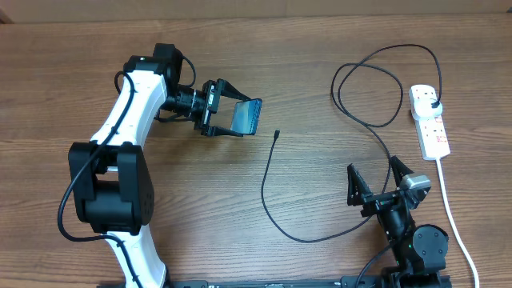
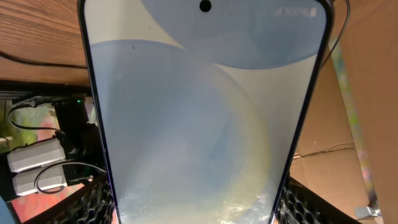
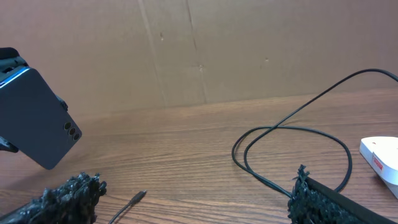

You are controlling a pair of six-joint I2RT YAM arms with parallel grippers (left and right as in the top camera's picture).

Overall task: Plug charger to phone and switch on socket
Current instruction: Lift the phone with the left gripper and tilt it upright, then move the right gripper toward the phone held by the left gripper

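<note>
The phone [image 1: 250, 117] is off the table [image 1: 96, 48], clamped between the fingers of the left gripper [image 1: 242, 117], whose jaws stand just as far apart as the phone's width and press on its two long edges. In the left wrist view the phone [image 2: 205, 112] fills the middle of the frame, its pale blue and white screen lit. Its top and bottom ends are cut off there, only the black pads [image 2: 93, 202] show at the lower corners, and the faint writing at the upper right is hard to read. The right wrist view catches the phone's dark back [image 3: 34, 121] with its lenses, tilted, partly cut by the left edge. The right gripper [image 1: 371, 165] is spread wide and holds nothing, well above the wood. The charger [image 1: 268, 188] lies slack on the table, its connector tip [image 1: 276, 134] near the phone but clear of it. The cable curves away towards the right arm, where a stretch is hidden under the gripper, then loops up to the white plug [image 1: 432, 102], which sits in the end outlet of the socket [image 1: 432, 132]. How the socket's red switches stand is too small to tell. Its white cord [image 1: 452, 208] runs off the lower edge, and only a corner of the socket [image 3: 380, 155] shows at the right wrist
</note>
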